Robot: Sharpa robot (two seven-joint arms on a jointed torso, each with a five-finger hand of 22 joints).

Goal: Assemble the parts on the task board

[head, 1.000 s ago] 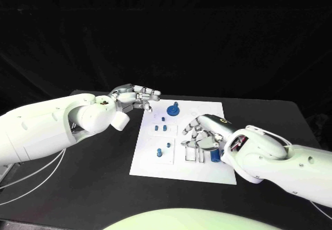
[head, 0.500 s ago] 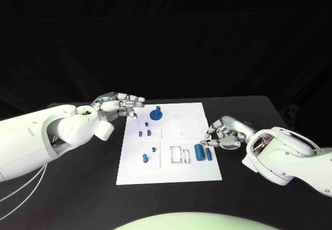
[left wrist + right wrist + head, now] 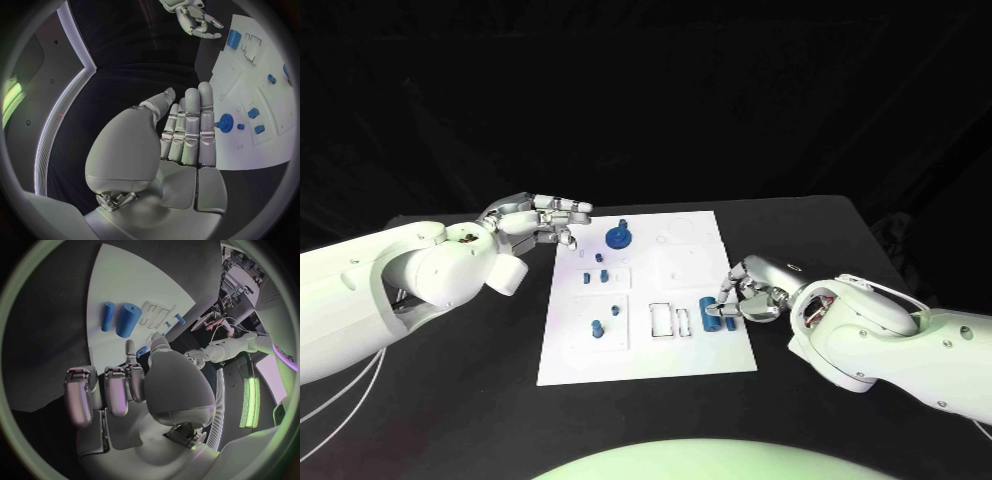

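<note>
Right hand (image 3: 750, 296): set at the right edge of the task board (image 3: 689, 360), fingers curled inward over the near-right parts. Whether anything is pinched cannot be told; the right wrist view shows the fingers bent with no part plainly between them.
Left hand (image 3: 542, 217): held at the far-left corner of the board, fingers together and bent, nothing seen in them; in the left wrist view the fingers lie side by side, extended toward the board, with nothing held.
Parts beside the right hand: two blue cylinders (image 3: 128, 320), one thick and one thin, lie side by side on the board just beyond the fingertips; white rectangular slots (image 3: 669, 319) lie to their left.
Other parts: a blue gear (image 3: 617, 237) stands at the far-left of the board, near the left hand; small blue pegs (image 3: 600, 328) stand in the left panels.
Task board: a white plate in the middle of the black desk (image 3: 848, 225), between the two arms.
Step in hand: judged to be the approach to a cylinder at the board's right edge.
Next move: judged to call for a clean pinch on one cylinder alone, without disturbing its neighbour.
</note>
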